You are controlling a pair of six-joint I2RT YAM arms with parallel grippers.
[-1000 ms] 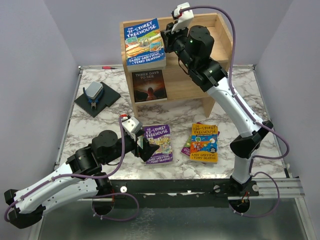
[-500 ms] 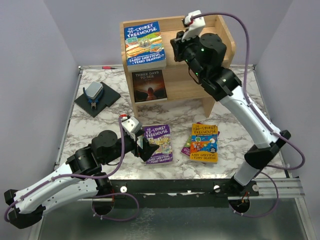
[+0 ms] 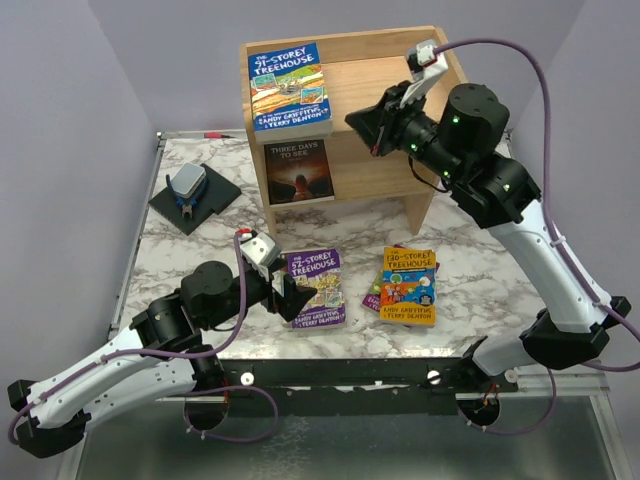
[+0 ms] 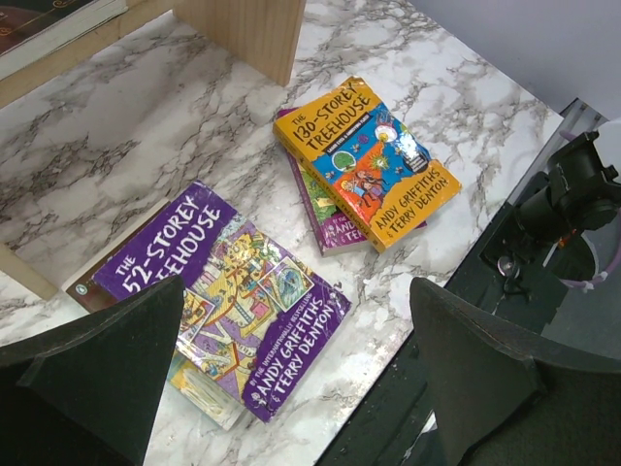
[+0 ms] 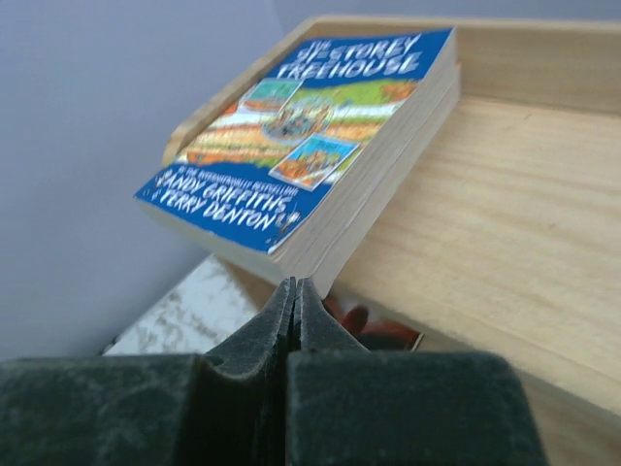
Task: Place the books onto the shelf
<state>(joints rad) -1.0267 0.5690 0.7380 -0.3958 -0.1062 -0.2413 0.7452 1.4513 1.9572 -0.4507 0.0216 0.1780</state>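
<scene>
soft, even light from above fills every view. the white marbled bench [image 3: 200,250] carries only faint shadows beside the light wooden two-tier shelf [image 3: 370,70]. the top view is sharp. in the right wrist view the blue-covered paperback book [image 5: 310,126] is slightly blurred and the black right gripper [image 5: 294,288] soft. the black left gripper [image 4: 296,388] looks soft-edged at the lower corners.

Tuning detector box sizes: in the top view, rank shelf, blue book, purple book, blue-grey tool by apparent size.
1. shelf.
2. blue book, purple book: unranked; blue looks bigger but lies higher, nearer the camera.
3. blue-grey tool.
</scene>
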